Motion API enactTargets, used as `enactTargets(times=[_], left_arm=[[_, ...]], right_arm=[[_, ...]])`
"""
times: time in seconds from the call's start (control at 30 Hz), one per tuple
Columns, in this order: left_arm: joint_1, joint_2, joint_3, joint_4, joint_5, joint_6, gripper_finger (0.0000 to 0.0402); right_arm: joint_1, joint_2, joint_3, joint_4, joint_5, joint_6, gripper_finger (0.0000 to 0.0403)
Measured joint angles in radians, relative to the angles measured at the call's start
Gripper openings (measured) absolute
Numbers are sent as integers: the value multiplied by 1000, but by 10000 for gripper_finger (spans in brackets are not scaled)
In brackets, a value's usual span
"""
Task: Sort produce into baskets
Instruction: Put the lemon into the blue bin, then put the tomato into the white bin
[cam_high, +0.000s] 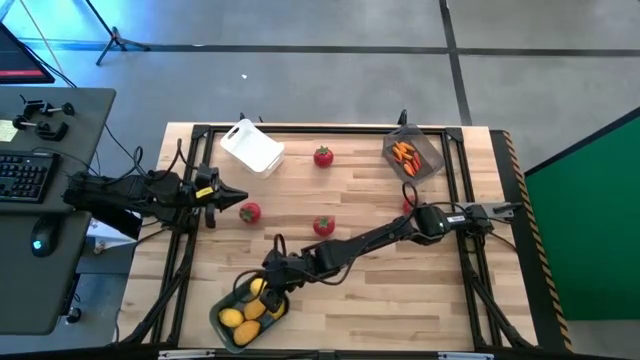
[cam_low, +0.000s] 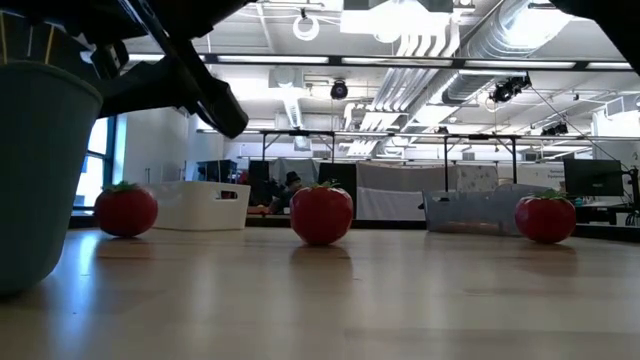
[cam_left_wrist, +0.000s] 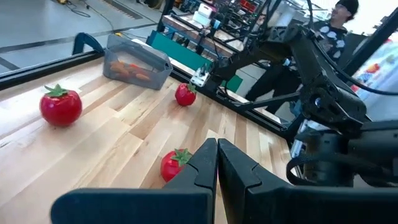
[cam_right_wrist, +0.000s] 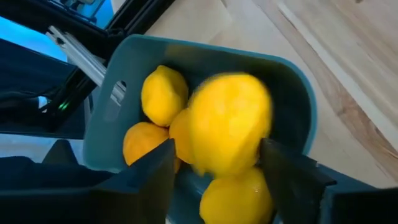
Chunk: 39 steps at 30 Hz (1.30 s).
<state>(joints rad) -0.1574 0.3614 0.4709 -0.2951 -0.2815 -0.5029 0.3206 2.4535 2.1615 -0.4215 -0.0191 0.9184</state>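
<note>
Currently the right hand (cam_high: 268, 285) hangs over the grey-blue basket (cam_high: 222, 320) at the near edge of the tabletop (cam_high: 380, 300). Its fingers (cam_right_wrist: 292, 171) stand apart, and a lemon (cam_right_wrist: 230, 130) sits between them without clear contact on either side; I cannot tell whether it is held. Beneath it, several more lemons (cam_right_wrist: 163, 94) lie in the same basket.

The left hand (cam_high: 232, 197) is held well above the left side of the tabletop, fingers pressed together, gripping nothing. A tomato (cam_high: 249, 211) lies below its tip.

Two more tomatoes lie loose, one mid-table (cam_high: 323, 226) and one near the far edge (cam_high: 323, 156); a fourth (cam_high: 408, 206) shows partly behind the right arm. The white basket (cam_high: 252, 148) stands at the far left. The dark see-through basket (cam_high: 428, 160) at the far right holds thin orange-red pieces (cam_high: 403, 152).

A person (cam_left_wrist: 333, 28) is beyond the table.
</note>
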Motion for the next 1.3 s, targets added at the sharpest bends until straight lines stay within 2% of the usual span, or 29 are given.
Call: enactTargets(times=[0.17,0.3,0.4,0.5,0.73,0.83,0.9,1.0,1.07,1.17,1.3], left_arm=[[0,0,0,-14,36,3,0],[0,0,0,-44,27,0,0],[0,0,0,-50,13,1,0],[0,0,0,-50,6,16,0],[0,0,0,-54,-3,19,0],[1,0,0,-65,-13,34,0],[1,0,0,-79,-37,34,0],[1,0,0,-100,-64,34,0],[1,0,0,-112,-68,24,0],[1,0,0,-122,-87,17,0],[1,0,0,-120,-131,13,0]], right_arm=[[-6,-2,3,7,-2,-2,259],[-24,-13,4,-2,-28,-29,248],[-47,-32,4,-35,-41,-47,217],[-84,-67,4,-98,-79,-72,168],[-195,-168,5,-396,-97,-159,47],[-241,-212,5,-537,-94,-192,19],[-268,-233,5,-630,-94,-227,14],[-300,-249,5,-752,-111,-320,28],[-313,-251,5,-828,-120,-393,54],[-323,-252,5,-926,-121,-476,114],[-328,-244,5,-969,-98,-510,215]])
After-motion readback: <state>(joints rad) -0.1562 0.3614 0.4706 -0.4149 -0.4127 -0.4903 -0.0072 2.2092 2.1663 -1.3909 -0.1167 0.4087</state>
